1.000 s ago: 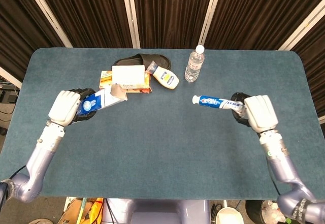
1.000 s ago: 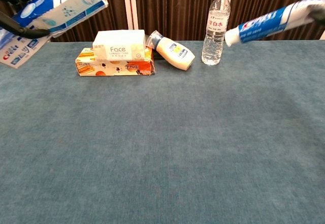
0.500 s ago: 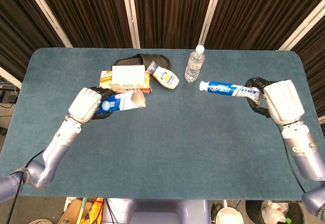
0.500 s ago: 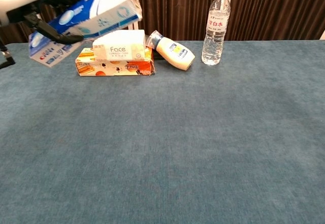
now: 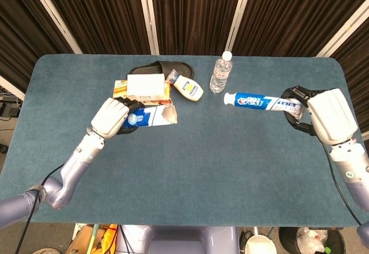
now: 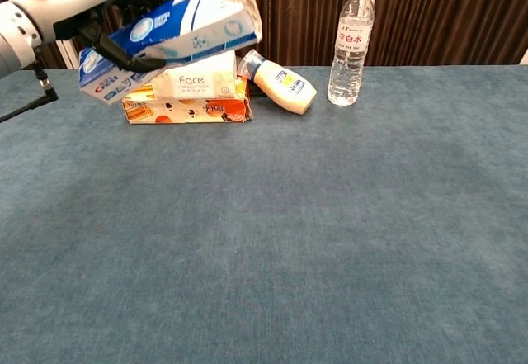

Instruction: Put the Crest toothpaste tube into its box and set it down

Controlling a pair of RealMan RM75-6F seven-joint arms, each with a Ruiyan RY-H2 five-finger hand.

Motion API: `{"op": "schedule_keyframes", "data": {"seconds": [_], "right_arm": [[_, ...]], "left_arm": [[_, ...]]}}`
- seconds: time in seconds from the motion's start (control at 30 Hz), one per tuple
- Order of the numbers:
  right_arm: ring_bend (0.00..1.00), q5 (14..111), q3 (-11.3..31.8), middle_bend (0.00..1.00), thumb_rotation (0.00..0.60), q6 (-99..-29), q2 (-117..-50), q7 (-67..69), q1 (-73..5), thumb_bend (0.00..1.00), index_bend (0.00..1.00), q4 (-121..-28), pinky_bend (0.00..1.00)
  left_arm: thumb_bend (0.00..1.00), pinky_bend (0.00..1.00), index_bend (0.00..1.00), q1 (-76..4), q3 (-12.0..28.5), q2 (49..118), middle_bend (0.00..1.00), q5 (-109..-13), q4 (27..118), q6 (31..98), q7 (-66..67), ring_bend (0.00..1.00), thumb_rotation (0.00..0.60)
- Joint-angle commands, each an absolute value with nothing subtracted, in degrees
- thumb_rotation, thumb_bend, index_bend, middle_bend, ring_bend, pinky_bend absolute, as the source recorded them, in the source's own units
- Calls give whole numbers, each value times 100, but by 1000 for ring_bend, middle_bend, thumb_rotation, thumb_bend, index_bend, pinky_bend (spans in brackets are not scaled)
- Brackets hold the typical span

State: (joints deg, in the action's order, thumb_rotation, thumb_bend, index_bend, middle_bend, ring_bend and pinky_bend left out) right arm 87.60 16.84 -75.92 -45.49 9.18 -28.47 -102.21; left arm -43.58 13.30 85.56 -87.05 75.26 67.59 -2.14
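My left hand (image 5: 112,117) holds the blue and white toothpaste box (image 5: 153,116) above the table, its torn open end facing right. In the chest view the same box (image 6: 177,34) tilts upward to the right, gripped by the left hand (image 6: 91,1) near its lower end. My right hand (image 5: 323,114) grips the tail of the Crest toothpaste tube (image 5: 253,101), which lies level in the air with its white cap pointing left toward the box. A wide gap separates tube and box. The chest view shows neither the tube nor the right hand.
At the back stand a clear water bottle (image 5: 220,74), a yellow lotion bottle (image 5: 188,88) lying down, a black slipper (image 5: 161,68), and a white Face tissue pack (image 6: 198,79) on an orange carton (image 6: 186,110).
My left hand has carried the box rightward toward the table's middle. My right hand rose with the tube, which left the chest view.
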Motion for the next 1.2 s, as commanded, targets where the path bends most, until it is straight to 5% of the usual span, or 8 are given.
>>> {"op": "schedule_keyframes", "data": {"seconds": [0.03,0.4,1.2], "right_arm": [[786,8910,1659,874,600,-7610,-4426,985,-2828,595,1000,-10333,877],[786,9054,1655,874,600,-7686,-4291,968,-2801,595,1000,-10548,877],[786,9283,1652,874,600,-7625,-4230,898,-2903,596,1000,-10957,877]], "left_arm": [[392,562,436,-4368,1458,8843,549,-8703,7295,7085,-329,520,600],[392,562,426,-4414,1464,9605,545,-9018,6474,7893,-1010,518,600],[392,562,425,-4972,1525,10043,545,-9057,6272,7622,-822,518,600]]}}
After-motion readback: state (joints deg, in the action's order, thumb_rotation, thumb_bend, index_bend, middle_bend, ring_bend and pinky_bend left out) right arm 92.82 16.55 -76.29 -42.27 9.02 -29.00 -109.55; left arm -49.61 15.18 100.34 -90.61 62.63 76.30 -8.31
